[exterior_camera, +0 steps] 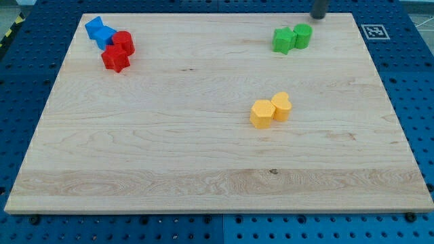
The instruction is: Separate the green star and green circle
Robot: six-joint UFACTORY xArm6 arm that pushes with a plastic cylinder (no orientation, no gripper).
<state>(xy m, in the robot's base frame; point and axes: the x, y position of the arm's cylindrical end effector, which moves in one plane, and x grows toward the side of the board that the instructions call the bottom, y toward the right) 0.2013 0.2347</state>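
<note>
While your tip (319, 17) hovers at the desk's (203, 156) far right edge, the green circle (302, 35) lies just near-left of it, touching the green star (283, 40) on its left. Your end effector is a bare rod, holding nothing.

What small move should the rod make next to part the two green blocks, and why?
Probably bring my tip down toward the view's bottom-left, into the seam between the green star and the green circle. They touch side by side, and my tip sits just above and right of the circle, so a short push there could wedge them apart.
</note>
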